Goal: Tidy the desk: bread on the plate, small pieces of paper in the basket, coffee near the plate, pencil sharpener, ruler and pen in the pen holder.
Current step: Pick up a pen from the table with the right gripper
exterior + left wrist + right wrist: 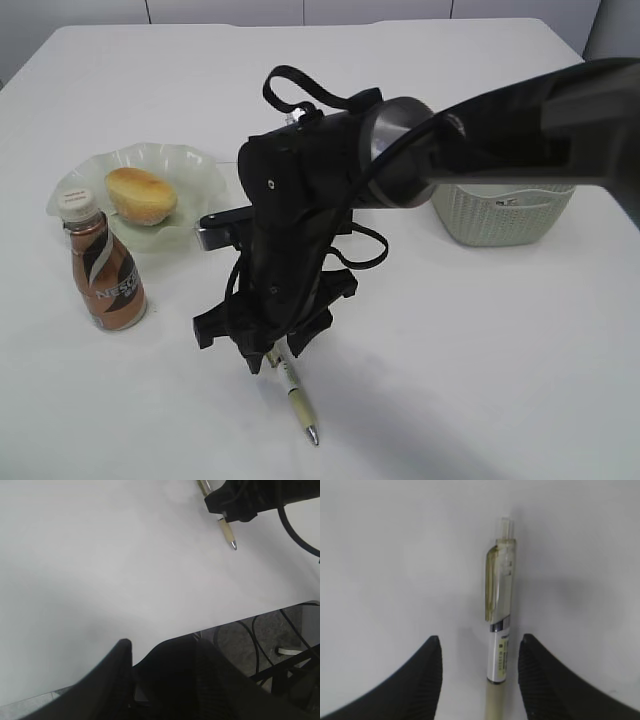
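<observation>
Straddling the pen [501,625] with my right end effector [479,672], I have both jaws apart and nothing clamped yet; the barrel lies flat on the desk [480,380] in the gap, somewhat nearer one finger than the other, with its clip end pointing away from my wrist. My left end effector [162,672] hangs high near the desk's edge, well away from the pen, jaws apart and probably holding something.

Closing off-centre could go badly, I judge: the nearer finger would meet the round barrel first and roll or skid it sideways. Pinching too high would leave me scraping the desk or catching only the top of the barrel, so it could slip on the lift.

Counting what shows: one pen, one bread [141,194] lying on one plate [205,170], one coffee [104,272] standing just beside that plate, one basket [500,214] behind my right arm. No ruler, sharpener, paper scraps or pen holder are visible; the arm may hide some.
</observation>
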Controlling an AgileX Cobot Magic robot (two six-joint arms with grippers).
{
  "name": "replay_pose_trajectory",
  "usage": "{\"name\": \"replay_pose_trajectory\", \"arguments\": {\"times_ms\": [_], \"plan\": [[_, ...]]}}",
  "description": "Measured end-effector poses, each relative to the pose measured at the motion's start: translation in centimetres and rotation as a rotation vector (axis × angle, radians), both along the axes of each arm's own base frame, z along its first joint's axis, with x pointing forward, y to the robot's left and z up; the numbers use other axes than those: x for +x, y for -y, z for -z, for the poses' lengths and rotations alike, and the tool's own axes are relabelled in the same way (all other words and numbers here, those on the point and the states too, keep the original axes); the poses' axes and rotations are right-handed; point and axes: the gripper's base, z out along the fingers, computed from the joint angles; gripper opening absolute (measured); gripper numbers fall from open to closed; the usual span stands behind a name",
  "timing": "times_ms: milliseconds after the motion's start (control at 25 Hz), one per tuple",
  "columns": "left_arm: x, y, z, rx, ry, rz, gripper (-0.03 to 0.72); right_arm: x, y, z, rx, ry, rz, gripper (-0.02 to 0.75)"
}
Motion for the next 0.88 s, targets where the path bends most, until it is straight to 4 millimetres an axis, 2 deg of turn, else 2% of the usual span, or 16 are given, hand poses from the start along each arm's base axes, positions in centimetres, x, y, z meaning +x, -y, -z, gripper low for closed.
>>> {"name": "replay_pose_trajectory", "arguments": {"times_ms": [600,880], "plan": [[0.0,0.0,0.0,0.0,0.0,0.0,0.307,0.1,0.1,2.3,-0.081,-0.058,-0.015,0.393],[0.0,0.0,0.0,0.002,0.0,0.0,0.307,0.0,0.2,2.7,-0.106,-0.082,-0.019,0.393]]}}
